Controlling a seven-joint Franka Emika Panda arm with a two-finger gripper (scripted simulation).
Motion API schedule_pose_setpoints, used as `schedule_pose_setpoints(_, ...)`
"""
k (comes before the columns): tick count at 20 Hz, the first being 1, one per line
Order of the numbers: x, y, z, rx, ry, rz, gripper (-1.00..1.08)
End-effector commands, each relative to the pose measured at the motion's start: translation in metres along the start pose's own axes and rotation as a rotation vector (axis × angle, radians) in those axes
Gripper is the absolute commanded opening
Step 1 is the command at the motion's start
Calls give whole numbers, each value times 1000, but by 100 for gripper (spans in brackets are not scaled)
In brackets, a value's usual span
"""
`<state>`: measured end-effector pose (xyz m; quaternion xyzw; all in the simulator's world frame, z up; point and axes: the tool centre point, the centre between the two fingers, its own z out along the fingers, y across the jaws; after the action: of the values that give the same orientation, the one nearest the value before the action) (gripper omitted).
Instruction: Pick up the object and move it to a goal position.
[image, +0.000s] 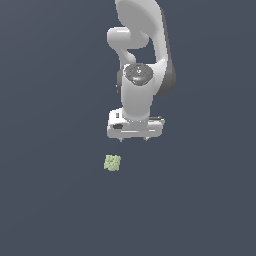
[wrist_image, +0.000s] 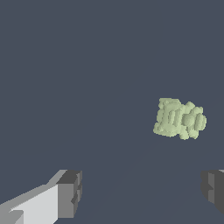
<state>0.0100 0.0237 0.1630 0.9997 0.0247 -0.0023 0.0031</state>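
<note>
The object (image: 112, 163) is a small chunk of pale yellow-green colour, with a lumpy surface made of many little rounded bumps, like grains pressed together. In the exterior view its outline is roughly square and it looks much smaller than the robot hand. In the wrist view (wrist_image: 180, 118) the shape is more wide than tall, with uneven edges and soft shadows between the bumps; the surface looks matte. It lies alone on the bench (image: 55, 200), which is a flat, plain, dark blue-grey surface without any texture or marks. The arm (image: 142, 45) is smooth and white-grey, with rounded, glossy-looking shells and a dark round cap at the wrist joint. It hangs above the bench with the gripper (image: 133, 139) pointing down, and the hand body is a white, box-like block. In the exterior view the object sits lower in the picture and a little toward the exterior view's left of the gripper, near it but clearly apart, touching nothing. The jaws are spread wide and hold nothing: in the wrist view the two dark grey fingertips (wrist_image: 70, 193) are blocky, with stepped edges, and stand far from each other, and the object is not between them but ahead of them, closer to one side.
</note>
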Motion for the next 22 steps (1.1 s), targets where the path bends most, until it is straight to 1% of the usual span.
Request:
schedule_pose_setpoints(1,0,0,0,0,0,0,100)
schedule_pose_setpoints(4,-1,-4,-1,0,0,-6,100)
schedule_pose_setpoints(8,-3,-20,-5,-2,2,-28,100)
schedule_pose_setpoints(11,-3,-25,-6,-3,3,-35,100)
schedule_pose_setpoints(17,-1,-19,-3,-2,2,-24,100)
schedule_pose_setpoints(22,7,-1,9,3,2,14,100)
